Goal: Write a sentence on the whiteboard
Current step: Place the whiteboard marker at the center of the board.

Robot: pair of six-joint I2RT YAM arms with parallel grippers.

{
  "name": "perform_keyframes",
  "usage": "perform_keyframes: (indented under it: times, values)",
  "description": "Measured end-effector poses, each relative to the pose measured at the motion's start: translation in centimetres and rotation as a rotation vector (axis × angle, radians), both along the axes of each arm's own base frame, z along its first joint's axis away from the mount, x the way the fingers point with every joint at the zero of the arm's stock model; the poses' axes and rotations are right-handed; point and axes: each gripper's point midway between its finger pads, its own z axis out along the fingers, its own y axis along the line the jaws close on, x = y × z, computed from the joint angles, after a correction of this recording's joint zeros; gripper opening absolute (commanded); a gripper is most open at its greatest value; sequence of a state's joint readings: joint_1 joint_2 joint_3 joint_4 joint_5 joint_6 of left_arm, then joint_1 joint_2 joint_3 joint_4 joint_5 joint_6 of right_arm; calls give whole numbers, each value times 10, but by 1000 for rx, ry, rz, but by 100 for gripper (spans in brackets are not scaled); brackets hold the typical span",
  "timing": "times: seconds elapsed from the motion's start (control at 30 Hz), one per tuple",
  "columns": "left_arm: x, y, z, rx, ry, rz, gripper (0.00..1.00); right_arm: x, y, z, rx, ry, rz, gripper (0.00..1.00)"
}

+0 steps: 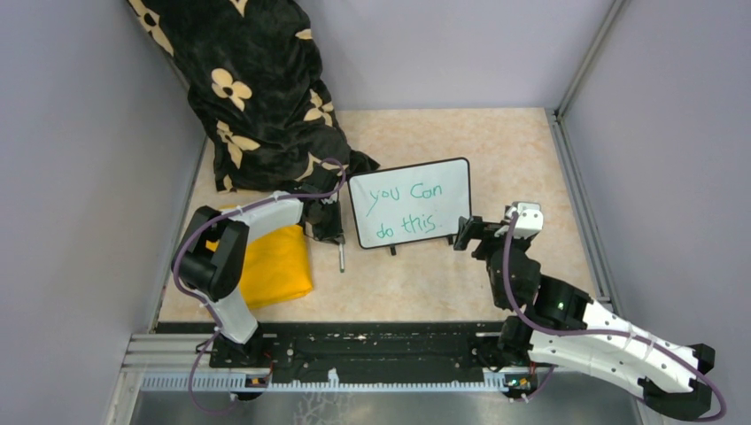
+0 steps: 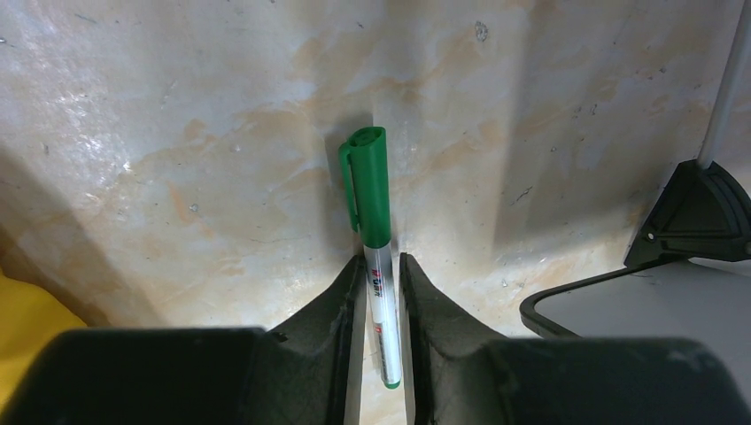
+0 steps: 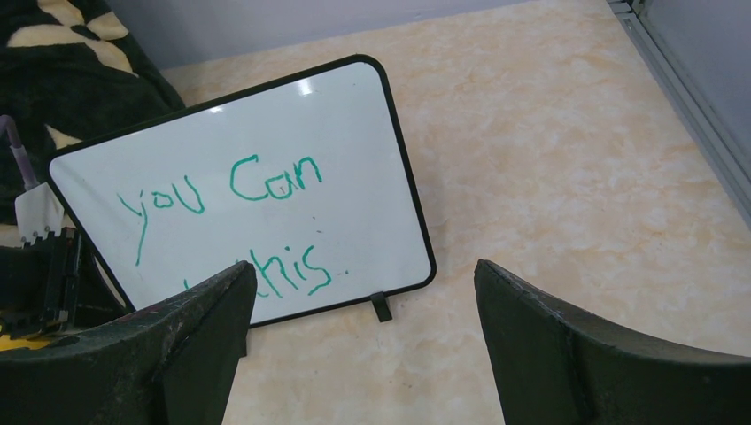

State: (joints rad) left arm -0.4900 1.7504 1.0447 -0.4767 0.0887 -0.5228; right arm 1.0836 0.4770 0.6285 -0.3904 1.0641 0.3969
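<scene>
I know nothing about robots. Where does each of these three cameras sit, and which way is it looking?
Top external: fixed above and behind the arms, looking down on the beige marbled table; the left arm and right arm show.
Left wrist: on the left arm, facing the table; a green-capped marker sits between the black left gripper fingers.
Right wrist: on the right arm, facing the small black-framed whiteboard with green writing; the wide-open right gripper shows.
Shared: top and right wrist both show the whiteboard.

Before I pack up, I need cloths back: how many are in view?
2. The yellow folded cloth lies near left, partly under the left arm; the black flowered cloth is heaped far left. More may hide beneath.
</scene>
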Motion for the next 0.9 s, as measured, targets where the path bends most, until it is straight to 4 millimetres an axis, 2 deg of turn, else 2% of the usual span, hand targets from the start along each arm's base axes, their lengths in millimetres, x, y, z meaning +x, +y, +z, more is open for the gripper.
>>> perform_keyframes:
  times: [0.9]
  values:
    - [3, 4, -1, 22, -12, 25, 24, 0, 0, 1, 12, -2, -1, 90]
